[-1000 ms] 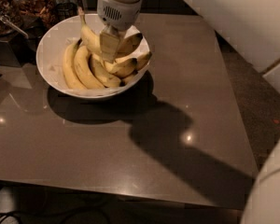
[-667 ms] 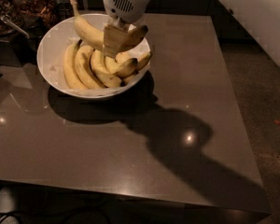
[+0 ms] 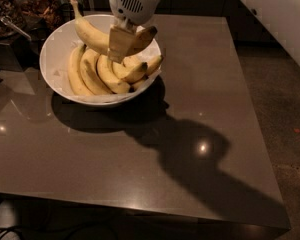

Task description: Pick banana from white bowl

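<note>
The white bowl (image 3: 55, 59) stands at the back left of the table and holds several yellow bananas (image 3: 97, 71). My gripper (image 3: 121, 43) hangs from above over the bowl's right half. It is shut on one banana (image 3: 92, 34) and holds it lifted clear of the others, stem pointing up to the back left and dark tip to the right.
The bowl rests on a brown table (image 3: 200, 109) with a glossy top. Dark containers with snacks (image 3: 25, 9) stand at the back left beside the bowl. The floor (image 3: 285, 94) lies to the right of the table's edge.
My gripper has risen out of the bowl with one banana in it. The banana now hangs above the rest, which stay in the bowl.
</note>
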Robot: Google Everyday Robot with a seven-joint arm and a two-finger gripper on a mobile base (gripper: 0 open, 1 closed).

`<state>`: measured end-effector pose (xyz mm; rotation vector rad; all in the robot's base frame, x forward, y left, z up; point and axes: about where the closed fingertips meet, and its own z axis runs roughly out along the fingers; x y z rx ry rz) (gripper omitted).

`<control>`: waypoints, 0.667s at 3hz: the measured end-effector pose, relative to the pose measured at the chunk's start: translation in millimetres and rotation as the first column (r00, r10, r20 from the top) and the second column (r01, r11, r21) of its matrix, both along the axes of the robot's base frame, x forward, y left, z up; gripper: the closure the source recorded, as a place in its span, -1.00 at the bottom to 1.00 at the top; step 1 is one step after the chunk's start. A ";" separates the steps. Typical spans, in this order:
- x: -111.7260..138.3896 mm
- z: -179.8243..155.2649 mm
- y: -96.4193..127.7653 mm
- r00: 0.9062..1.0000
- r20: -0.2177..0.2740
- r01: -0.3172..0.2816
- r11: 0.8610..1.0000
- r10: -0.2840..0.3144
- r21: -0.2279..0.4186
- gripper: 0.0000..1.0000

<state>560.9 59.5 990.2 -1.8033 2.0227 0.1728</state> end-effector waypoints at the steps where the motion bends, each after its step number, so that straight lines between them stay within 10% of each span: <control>1: -25.9 4.4 0.8 0.999 -0.036 -0.006 0.999 0.007 0.033 1.00; 2: -50.4 3.3 1.7 0.996 -0.080 -0.023 0.998 0.027 0.052 1.00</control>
